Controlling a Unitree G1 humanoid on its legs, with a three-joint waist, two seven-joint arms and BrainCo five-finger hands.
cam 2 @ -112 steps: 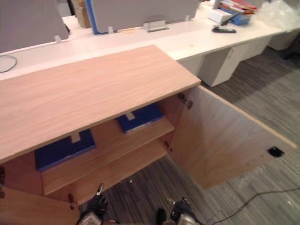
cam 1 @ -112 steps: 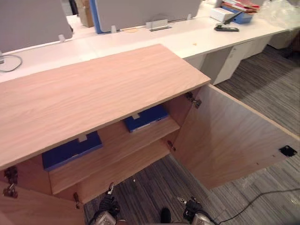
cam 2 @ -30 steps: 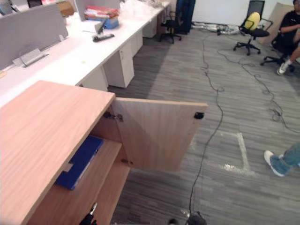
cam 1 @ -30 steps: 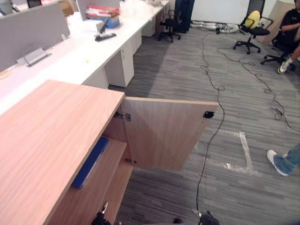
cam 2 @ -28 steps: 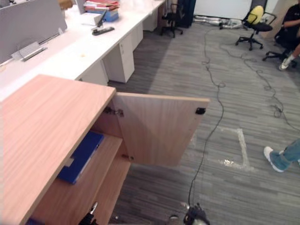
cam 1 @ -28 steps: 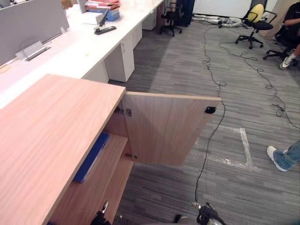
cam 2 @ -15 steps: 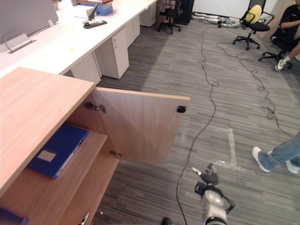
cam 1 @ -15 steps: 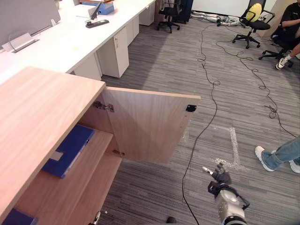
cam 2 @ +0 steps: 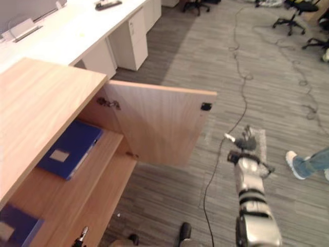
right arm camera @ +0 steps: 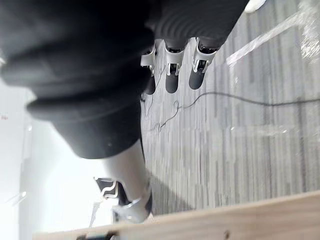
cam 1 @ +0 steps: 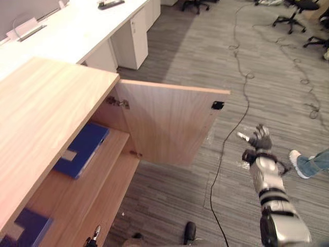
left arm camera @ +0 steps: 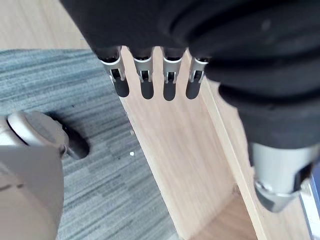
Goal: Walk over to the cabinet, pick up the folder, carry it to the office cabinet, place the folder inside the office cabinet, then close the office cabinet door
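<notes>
Since 0.5 s ago the right hand (cam 1: 259,139) has come up and reached further out over the carpet (cam 1: 169,200); the cam has shifted too, so more of the shelf shows. The blue folder (cam 1: 81,149) lies flat on the upper shelf (cam 1: 110,164) inside the office cabinet (cam 1: 46,98), cover up w/ a pale label (cam 1: 68,154) on it. Its long axis runs roughly along the shelf's length, slightly skewed, w/ 1 short end toward the hinge side of the door (cam 1: 169,123) and the other toward the cabinet's middle. The door stands wide open, w/ a small black catch (cam 1: 217,105) near its free top corner. The right hand is near that free edge but apart from it. Its fingers (right arm camera: 172,75) are straight and a bit spread, thumb out to the side, holding nothing and touching nothing. The left hand (left arm camera: 165,35) hangs low by the cabinet's front w/ its fingers (left arm camera: 145,82) straight in a row, thumb apart, also holding nothing, w/ the wood of the cabinet and carpet beyond them. A 2nd blue folder (cam 1: 28,226) sits further along in the cabinet, away from the door. A white worktop (cam 1: 67,36) runs behind the cabinet. A person's shoe (cam 1: 297,163) and trouser leg show at the far right on the carpet.
</notes>
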